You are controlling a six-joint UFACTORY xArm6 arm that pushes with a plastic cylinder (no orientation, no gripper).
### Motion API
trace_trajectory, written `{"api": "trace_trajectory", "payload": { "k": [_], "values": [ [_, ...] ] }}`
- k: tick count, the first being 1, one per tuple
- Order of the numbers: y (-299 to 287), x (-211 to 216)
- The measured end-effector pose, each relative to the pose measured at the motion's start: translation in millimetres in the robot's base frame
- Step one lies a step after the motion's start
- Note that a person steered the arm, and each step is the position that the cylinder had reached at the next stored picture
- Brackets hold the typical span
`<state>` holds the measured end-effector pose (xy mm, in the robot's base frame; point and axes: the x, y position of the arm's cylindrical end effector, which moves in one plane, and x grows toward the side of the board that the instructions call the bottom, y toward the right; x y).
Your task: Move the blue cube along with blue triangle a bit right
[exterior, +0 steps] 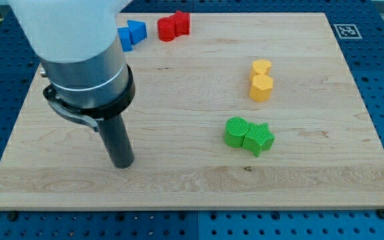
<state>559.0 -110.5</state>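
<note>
Evidently no push has been started: the tip (pixel 123 162), a bare rod with nothing pinched, is set down well apart from the blue cube (pixel 125 37) and blue triangle (pixel 137 29), which are found touching at its 12 o'clock, partly hidden by the arm. Ribbed plastic blocks and a grained wooden board (pixel 192 180) are noted.

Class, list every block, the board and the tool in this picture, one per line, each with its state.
blue blocks: touching, partly hidden behind the arm, view's top left.
red blocks: touching, top edge.
yellow blocks: touching, one above the other, right of centre.
green blocks: touching, side by side.
my tip: on the board, lower left, apart from all blocks.
</note>
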Motion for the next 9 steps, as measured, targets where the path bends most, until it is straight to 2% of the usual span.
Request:
{"api": "trace_trajectory", "payload": {
  "k": [1, 3, 4, 5, 6, 7, 9],
  "values": [
    [-1.0, -0.5],
    [-60.2, -49.8],
    [-65.0, -104.4],
    [-65.0, -176.6],
    [-65.0, -226.9],
    [-65.0, -227.4],
    [-88.0, -265.2]
  ]
}}
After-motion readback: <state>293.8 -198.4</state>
